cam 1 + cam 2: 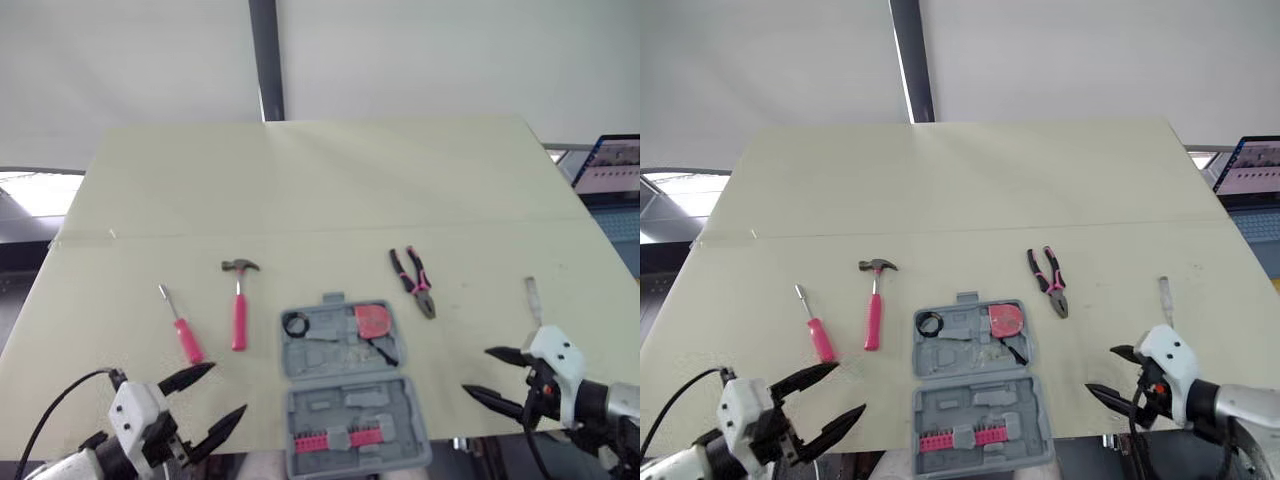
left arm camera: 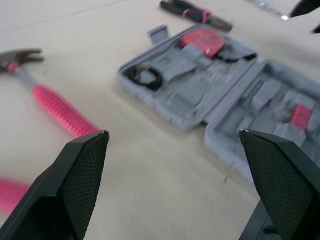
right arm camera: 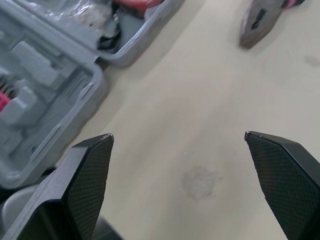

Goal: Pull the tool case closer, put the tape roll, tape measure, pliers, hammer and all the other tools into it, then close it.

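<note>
Overhead scene of a pale tabletop [image 1: 330,190] with a grey case [image 1: 330,345] lying open at the middle of its near edge. The lid is folded flat, so the two halves lie one behind the other, and the near half reaches the edge itself.

- **Far half of the case:** it holds a black tape roll [image 1: 296,324] in its left corner and a red tape measure [image 1: 374,321] in its right corner.
- **Near half of the case:** it carries a row of pink bits [image 1: 335,438].
- **Hammer [image 1: 239,310]:** it lies on the tabletop just left of the case, pink handle toward the robot and head away.
- **Screwdriver [image 1: 183,330]:** this pink-handled item lies further left, apart from the hammer.
- **Pliers [image 1: 413,281]:** they rest beyond the case's far right corner with their pink grips pointing away and their nose toward the robot.
- **Metal blade [image 1: 533,298]:** this small item lies well to the right, just beyond the right arm.
- **Laptop [image 1: 612,165]:** it sits off the tabletop's right side.

The left tool [image 1: 226,390] hovers over the near left part of the tabletop, between the screwdriver and the case. It is released, with its fingers [image 2: 75,180] spread wide and empty. In the left wrist view the hammer handle and the case show between them.

The right tool [image 1: 476,371] hovers to the right of the case's near half. It is likewise released and holds nothing. In the right wrist view its fingers [image 3: 80,185] frame bare tabletop, with the case's corner and the pliers' nose beyond.
</note>
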`<state>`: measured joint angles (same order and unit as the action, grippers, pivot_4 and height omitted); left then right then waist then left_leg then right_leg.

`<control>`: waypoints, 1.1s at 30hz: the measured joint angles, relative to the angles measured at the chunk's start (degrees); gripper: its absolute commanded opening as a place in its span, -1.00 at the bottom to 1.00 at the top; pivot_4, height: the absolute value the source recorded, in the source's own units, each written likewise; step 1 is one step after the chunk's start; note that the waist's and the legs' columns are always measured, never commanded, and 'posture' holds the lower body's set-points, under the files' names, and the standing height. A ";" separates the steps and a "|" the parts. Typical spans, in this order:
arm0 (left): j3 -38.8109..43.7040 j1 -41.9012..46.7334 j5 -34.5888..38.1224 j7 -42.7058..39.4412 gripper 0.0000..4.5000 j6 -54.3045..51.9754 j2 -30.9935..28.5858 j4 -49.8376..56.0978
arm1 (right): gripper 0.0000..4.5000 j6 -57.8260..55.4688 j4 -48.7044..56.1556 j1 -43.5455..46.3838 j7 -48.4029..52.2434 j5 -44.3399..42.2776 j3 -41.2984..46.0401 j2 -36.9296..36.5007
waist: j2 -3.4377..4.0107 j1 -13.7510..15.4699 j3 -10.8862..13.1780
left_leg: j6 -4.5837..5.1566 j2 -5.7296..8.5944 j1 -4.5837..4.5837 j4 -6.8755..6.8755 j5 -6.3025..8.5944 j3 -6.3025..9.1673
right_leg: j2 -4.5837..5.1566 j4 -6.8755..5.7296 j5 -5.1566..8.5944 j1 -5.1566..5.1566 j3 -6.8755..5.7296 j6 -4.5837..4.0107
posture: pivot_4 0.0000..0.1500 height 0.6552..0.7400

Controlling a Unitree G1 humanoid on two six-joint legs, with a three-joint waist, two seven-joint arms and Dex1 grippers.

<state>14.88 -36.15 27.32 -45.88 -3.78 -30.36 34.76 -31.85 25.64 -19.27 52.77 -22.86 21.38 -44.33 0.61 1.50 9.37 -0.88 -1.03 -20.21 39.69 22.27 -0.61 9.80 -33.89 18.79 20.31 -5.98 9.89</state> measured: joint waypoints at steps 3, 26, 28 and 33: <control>-2.95 5.74 0.67 -0.16 1.00 -0.60 -0.26 1.55 | 0.97 -2.47 0.57 3.55 -4.74 -0.04 -1.38 2.46 | 0.07 -0.06 -0.04 | 0.00 0.01 0.00 -0.06 0.00 0.01 | 0.00 0.02 0.00 0.02 -0.02 0.00 | 1.00 0.91; -9.25 15.70 -0.51 7.96 1.00 -13.16 -2.14 6.41 | 0.97 -18.27 -8.58 26.20 -30.43 6.07 -16.59 16.12 | 0.12 -0.25 -0.03 | -0.04 0.02 -0.03 0.00 -0.02 0.01 | 0.00 -0.12 0.00 0.12 0.00 0.01 | 1.00 0.91; -9.33 15.68 -0.54 8.71 1.00 -13.95 -2.16 7.41 | 0.97 -18.22 -10.97 27.82 -30.77 6.49 -16.76 16.60 | 0.12 -0.27 -0.03 | -0.04 0.02 -0.05 0.00 -0.02 0.00 | 0.00 -0.12 -0.01 0.13 0.00 0.01 | 1.00 0.91; -9.25 15.22 -0.57 9.99 1.00 -15.49 -2.16 7.80 | 0.97 -18.30 -14.72 31.22 -31.42 7.23 -17.88 18.62 | 0.13 -0.45 -0.03 | -0.05 0.02 -0.04 0.00 -0.03 -0.01 | 0.00 -0.14 0.00 0.15 0.00 0.01 | 1.00 0.91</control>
<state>5.64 -20.93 26.74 -35.89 -19.27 -32.52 42.56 -50.15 10.92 11.95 21.35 -15.63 3.50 -25.71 0.74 1.05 9.34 -0.93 -1.02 -20.26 39.69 22.24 -0.62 9.79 -34.03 18.79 20.46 -5.97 9.90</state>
